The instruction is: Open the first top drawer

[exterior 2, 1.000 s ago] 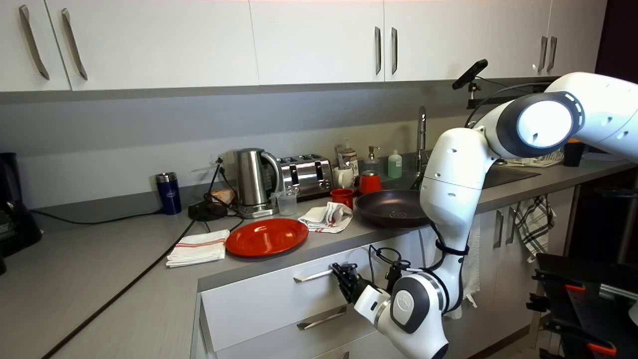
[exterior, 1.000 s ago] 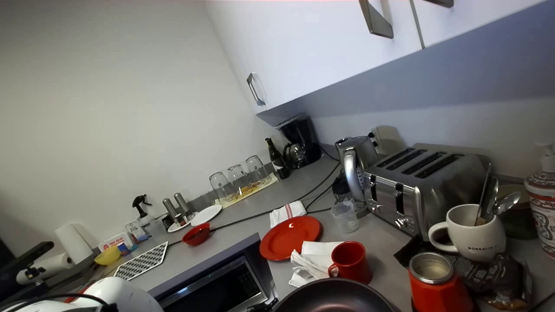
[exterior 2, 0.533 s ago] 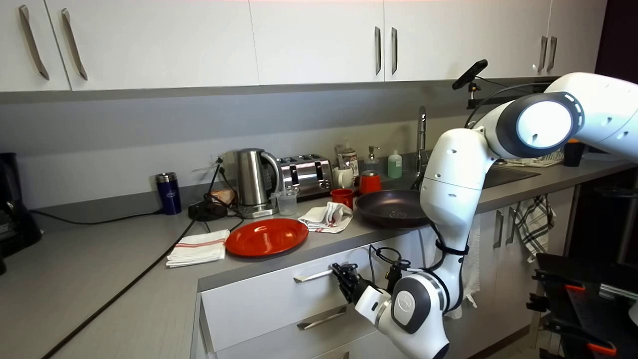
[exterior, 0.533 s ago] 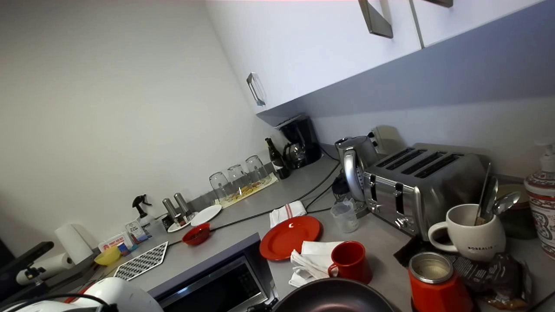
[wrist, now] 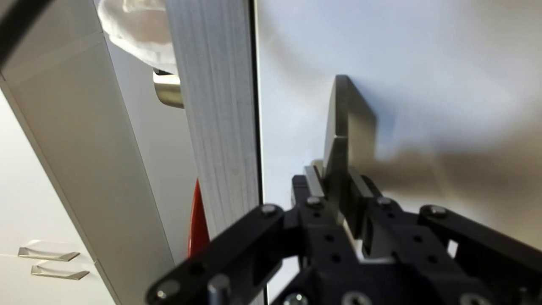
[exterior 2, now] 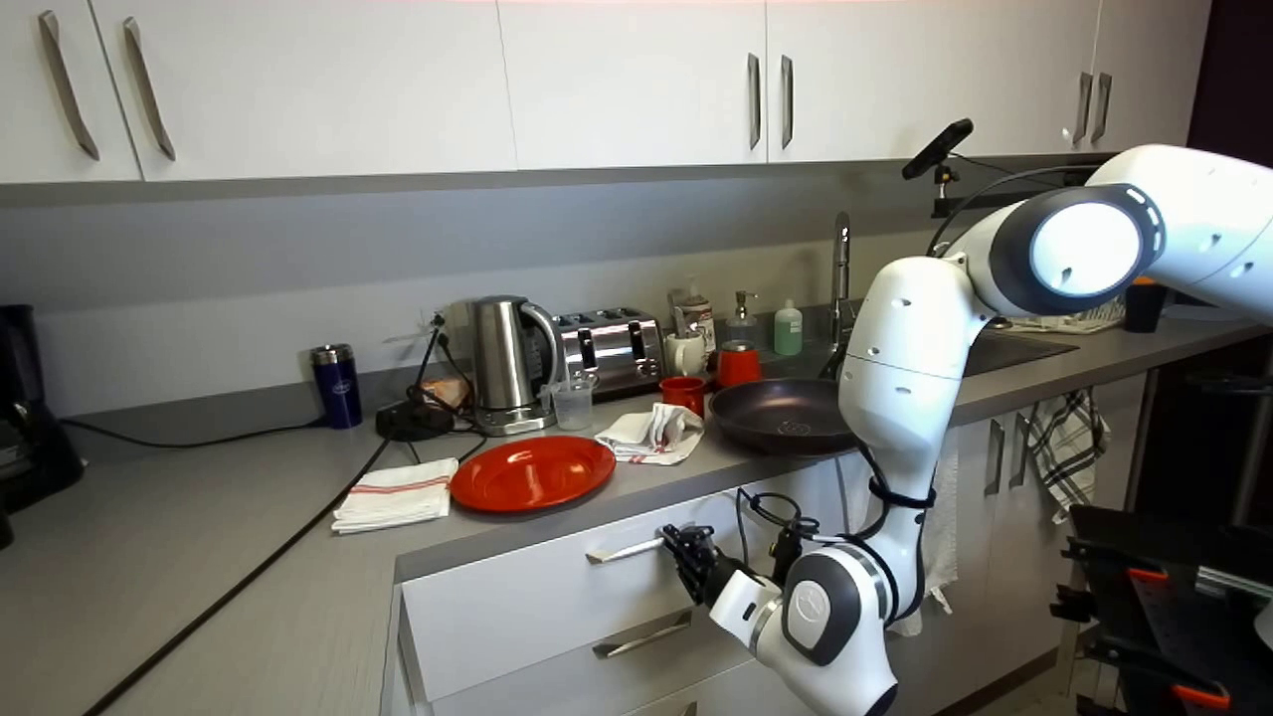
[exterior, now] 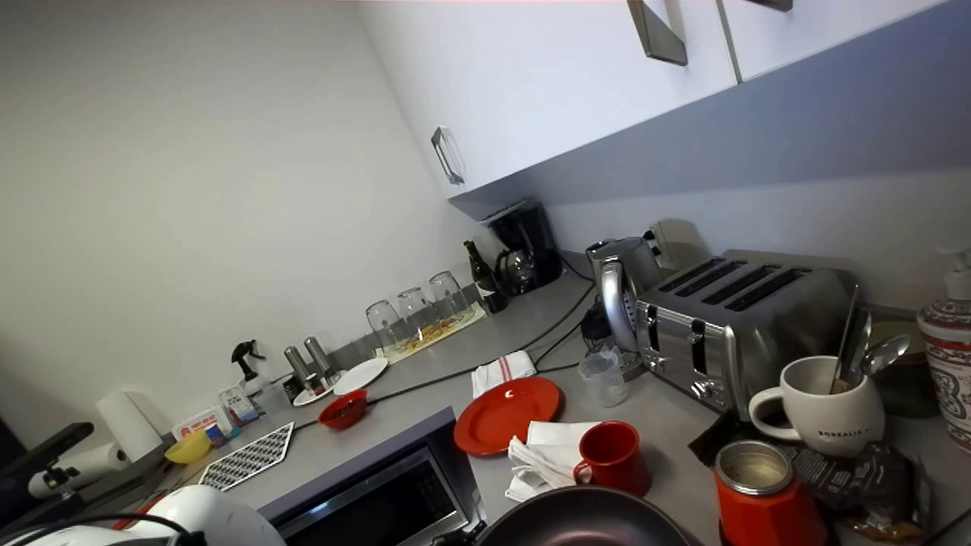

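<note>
You have the black two-fingered gripper (wrist: 336, 184) at the wide, flat-fronted, pale grey top drawer (exterior 2: 587, 597), which sits directly beneath the front edge of the grey countertop (exterior 2: 199, 517). In the wrist view its fingers (wrist: 313, 182) stand narrow, one on each side of the angular brushed-metal handle (wrist: 341, 112), and grip it between them; one end of the handle projects past the fingertips. A thin dark gap runs between the drawer front and the countertop edge; whether the drawer is fully seated cannot be told from these angles. In an exterior view your white jointed arm (exterior 2: 900, 368) bends down in front of the countertop, its lowest part below the handle. Under the top drawer is a second pale drawer (exterior 2: 557, 676) with a matching metal pull (exterior 2: 641, 636). On the countertop, in both exterior views, you see a glossy red plate (exterior 2: 532, 474), a crumpled white cloth (exterior 2: 651, 435) beside it, an upright red mug (exterior 2: 683, 394), a dark round frying pan (exterior 2: 786, 413) and a four-slot steel toaster (exterior: 747, 322).
</note>
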You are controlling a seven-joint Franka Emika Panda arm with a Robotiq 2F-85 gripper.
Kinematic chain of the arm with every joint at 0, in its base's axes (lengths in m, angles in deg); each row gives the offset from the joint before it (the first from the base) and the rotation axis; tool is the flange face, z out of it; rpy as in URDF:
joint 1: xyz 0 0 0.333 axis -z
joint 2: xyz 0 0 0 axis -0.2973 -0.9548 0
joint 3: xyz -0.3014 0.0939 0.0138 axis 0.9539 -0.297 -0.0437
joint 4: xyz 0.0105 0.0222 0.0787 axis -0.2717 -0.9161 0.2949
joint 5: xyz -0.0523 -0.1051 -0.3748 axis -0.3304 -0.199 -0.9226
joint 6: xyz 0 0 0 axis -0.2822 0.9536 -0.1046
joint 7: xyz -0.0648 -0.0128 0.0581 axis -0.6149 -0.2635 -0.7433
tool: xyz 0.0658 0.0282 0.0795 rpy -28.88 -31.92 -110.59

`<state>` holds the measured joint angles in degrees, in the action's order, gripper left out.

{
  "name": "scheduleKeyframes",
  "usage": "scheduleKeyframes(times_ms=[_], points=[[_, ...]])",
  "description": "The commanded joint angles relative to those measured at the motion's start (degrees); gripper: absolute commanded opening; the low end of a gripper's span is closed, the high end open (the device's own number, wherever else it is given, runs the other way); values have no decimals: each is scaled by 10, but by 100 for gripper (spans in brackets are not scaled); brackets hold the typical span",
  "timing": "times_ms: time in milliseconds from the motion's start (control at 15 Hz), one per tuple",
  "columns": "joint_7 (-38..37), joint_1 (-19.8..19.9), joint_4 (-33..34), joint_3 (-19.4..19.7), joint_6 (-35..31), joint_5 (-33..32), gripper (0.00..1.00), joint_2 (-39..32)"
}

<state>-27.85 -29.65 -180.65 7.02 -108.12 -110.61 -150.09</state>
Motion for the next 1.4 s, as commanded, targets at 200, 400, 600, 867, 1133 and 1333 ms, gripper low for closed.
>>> scheduleKeyframes(times_ms=[200,400,600,867,1133,1333], points=[[2,2,2,-3,1,-2,16,-2],[2,-3,2,-5,4,-2,6,-5],[-4,-32,-14,-21,17,-11,6,-11],[-12,-40,-29,-19,16,-33,6,-11],[-10,-40,-35,-15,21,-38,6,-13],[-12,-39,-38,-14,22,-43,6,-13]])
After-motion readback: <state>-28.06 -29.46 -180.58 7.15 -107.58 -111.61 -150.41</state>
